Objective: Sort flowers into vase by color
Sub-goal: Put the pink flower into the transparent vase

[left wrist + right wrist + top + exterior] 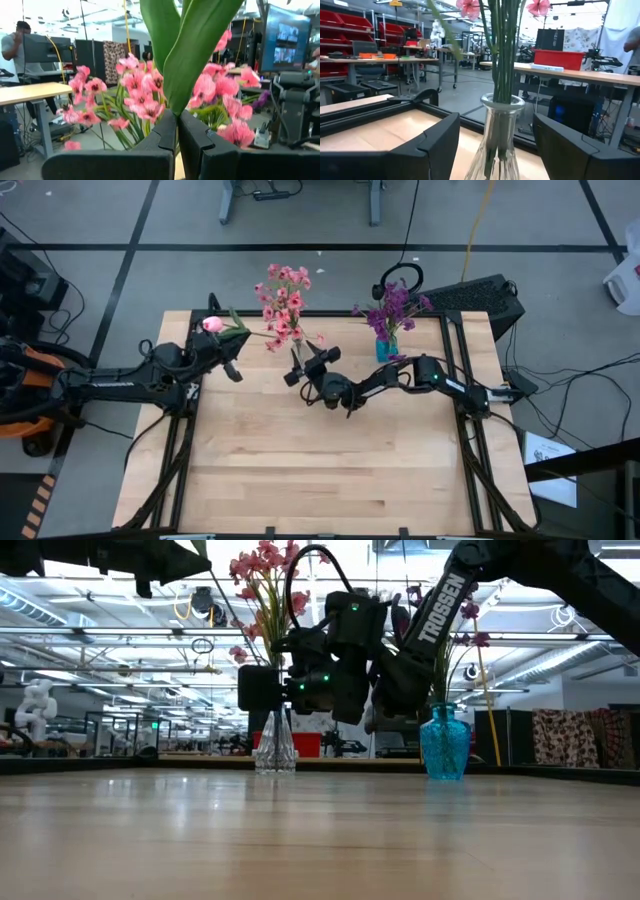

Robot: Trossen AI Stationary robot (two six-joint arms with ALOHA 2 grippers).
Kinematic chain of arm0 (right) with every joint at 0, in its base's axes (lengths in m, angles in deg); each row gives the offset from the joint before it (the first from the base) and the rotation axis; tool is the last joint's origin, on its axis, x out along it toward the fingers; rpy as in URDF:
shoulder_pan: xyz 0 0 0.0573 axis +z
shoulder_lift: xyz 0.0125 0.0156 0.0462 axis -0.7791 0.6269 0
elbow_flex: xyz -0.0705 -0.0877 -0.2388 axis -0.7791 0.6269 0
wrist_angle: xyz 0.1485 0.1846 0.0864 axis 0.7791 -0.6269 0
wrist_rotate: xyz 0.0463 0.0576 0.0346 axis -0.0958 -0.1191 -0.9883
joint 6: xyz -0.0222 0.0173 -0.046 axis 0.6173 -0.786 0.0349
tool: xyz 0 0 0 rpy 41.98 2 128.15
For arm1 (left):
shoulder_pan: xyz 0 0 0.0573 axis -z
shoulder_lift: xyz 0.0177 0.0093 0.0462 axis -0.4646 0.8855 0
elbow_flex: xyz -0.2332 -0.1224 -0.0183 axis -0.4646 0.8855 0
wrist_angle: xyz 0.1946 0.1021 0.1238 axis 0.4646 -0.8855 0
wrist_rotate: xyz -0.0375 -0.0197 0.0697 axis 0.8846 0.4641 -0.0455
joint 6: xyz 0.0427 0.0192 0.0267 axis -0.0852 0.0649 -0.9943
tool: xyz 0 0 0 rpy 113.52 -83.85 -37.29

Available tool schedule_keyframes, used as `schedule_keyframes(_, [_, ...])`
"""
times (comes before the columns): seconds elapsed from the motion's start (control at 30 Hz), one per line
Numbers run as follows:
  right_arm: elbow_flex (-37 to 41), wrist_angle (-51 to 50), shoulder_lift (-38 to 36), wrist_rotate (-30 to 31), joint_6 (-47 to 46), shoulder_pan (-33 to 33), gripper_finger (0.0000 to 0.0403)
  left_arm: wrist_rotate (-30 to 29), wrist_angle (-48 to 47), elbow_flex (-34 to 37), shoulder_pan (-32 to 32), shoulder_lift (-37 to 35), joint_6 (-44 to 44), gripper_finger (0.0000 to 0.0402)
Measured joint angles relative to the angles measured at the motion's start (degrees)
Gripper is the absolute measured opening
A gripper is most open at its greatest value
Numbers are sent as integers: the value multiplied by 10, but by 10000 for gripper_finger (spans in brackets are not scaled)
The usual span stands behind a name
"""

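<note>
Two vases on the tabletop (320, 470): one clear glass vase (275, 745), one blue vase (444, 745). Clear vase holds one bunch of pink sprays (283, 305); separate stems too crowded to count. Blue vase holds one bunch of purple sprays (392, 308); stems likewise uncountable. One pink tulip (213, 324), outside both vases. Two arms, so two grippers: left gripper (232, 368), right gripper (308, 364). One pair of headphones (401, 277) beyond the far edge. One person (12, 42) in the room behind, in the left wrist view.
</note>
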Motion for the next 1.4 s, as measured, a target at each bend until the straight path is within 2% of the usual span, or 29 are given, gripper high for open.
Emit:
schedule_keyframes(0.17, [0,-16,0,-55,-14,-18,242,0,29,0,-14,9,-19,12])
schedule_keyframes(0.23, [0,-18,0,-54,-26,-22,242,4,32,0,-25,15,-21,12])
schedule_keyframes(0.4, [0,-24,0,-56,-29,-30,242,66,43,0,-52,30,-9,12])
schedule_keyframes(0.53, [0,-40,0,-89,-32,-38,233,82,44,-2,-72,41,4,12])
schedule_keyframes(0.87, [-5,-47,0,-101,-38,-40,132,135,40,-3,-108,60,21,12])
schedule_keyframes(1.03, [-5,-47,0,-101,-37,-40,93,141,34,-3,-121,67,21,12])
schedule_keyframes(1.4, [-6,-48,0,-101,-45,-40,104,199,26,-4,-152,70,36,12])
